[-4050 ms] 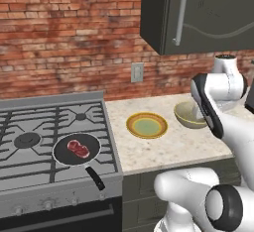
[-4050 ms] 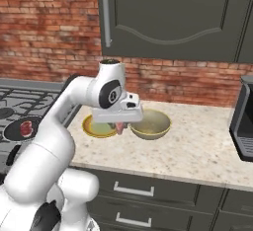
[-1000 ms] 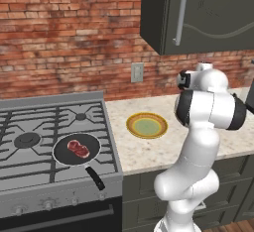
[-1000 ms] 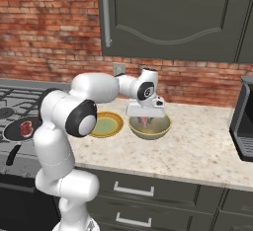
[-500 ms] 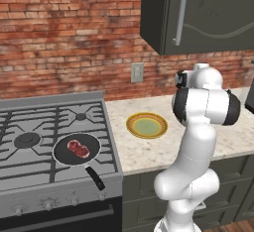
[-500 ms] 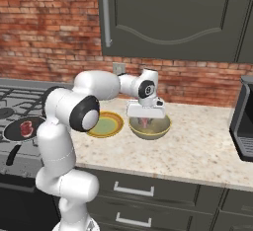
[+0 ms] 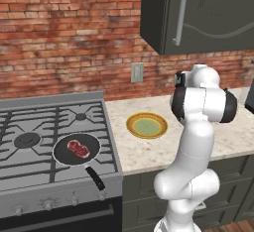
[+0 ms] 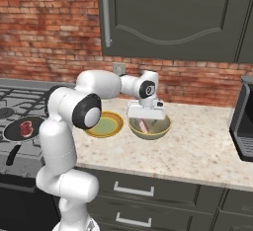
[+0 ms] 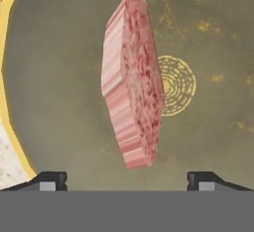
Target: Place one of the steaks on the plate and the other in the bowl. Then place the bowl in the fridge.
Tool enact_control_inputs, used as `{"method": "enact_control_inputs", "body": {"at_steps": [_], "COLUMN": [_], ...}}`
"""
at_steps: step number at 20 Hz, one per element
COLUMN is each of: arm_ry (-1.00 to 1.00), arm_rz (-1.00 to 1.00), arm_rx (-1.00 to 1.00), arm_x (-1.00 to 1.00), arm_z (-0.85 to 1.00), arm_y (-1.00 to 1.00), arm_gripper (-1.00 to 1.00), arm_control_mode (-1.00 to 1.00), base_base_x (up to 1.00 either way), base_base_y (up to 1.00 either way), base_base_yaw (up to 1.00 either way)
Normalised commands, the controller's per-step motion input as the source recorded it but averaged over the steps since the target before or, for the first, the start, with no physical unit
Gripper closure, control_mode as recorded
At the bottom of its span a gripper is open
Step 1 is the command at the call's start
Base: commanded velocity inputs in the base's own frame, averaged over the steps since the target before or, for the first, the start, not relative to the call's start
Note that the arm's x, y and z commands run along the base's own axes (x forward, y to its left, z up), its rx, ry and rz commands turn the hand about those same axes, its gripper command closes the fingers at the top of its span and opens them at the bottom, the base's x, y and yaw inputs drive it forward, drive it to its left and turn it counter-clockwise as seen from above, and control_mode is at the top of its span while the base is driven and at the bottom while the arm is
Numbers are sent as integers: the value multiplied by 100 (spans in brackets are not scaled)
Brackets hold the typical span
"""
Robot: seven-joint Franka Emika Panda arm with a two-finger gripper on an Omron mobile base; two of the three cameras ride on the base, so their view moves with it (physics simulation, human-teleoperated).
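My gripper (image 8: 145, 120) hangs open just above the tan-yellow bowl (image 8: 163, 128) on the counter. In the hand view my gripper (image 9: 127, 180) has its fingertips (image 9: 49, 180) spread wide. One pinkish-red steak (image 9: 131, 77) stands on its edge between them, over the bowl's pale inside (image 9: 54, 77), and neither finger touches it. From the right base view that steak (image 8: 144, 126) shows inside the bowl. The yellow-rimmed plate (image 8: 101, 126) (image 7: 146, 125) lies bare to the bowl's left. The other steak (image 7: 78, 147) (image 8: 25, 126) rests in the black frying pan (image 7: 62, 156) on the stove.
A dark coffee machine stands at the counter's right end. Dark upper cabinets (image 8: 168, 18) hang over the work spot. The pan's handle (image 7: 95, 177) sticks out toward the stove's front edge. A brick wall with an outlet (image 7: 137, 72) backs the counter.
The gripper's jaws have opened and let go of the steak over the bowl. The arm has stayed in nearly the same place.
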Motion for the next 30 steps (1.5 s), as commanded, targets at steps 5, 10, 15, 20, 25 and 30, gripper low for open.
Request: {"method": "enact_control_inputs", "body": {"at_steps": [5, 10, 15, 20, 25, 30], "arm_ry": [-5, -27, -33, -20, -3, -11], "arm_rz": [0, 0, 0, 0, -5, -19], "arm_rx": [2, 5, 3, -11, 4, 6], "arm_x": [-32, -67, -63, -43, -57, -95], "arm_z": [3, 0, 31, 77, 31, 6], "arm_y": [0, 0, 3, 61, 98, 100], "arm_gripper": [-100, -100, -100, -100, -100, -100], "arm_control_mode": [-100, -100, -100, -100, -100, -100], "base_base_x": [0, 0, 0, 0, 0, 0], "base_base_y": [0, 0, 0, 0, 0, 0], "base_base_yaw": [0, 0, 0, 0, 0, 0]}}
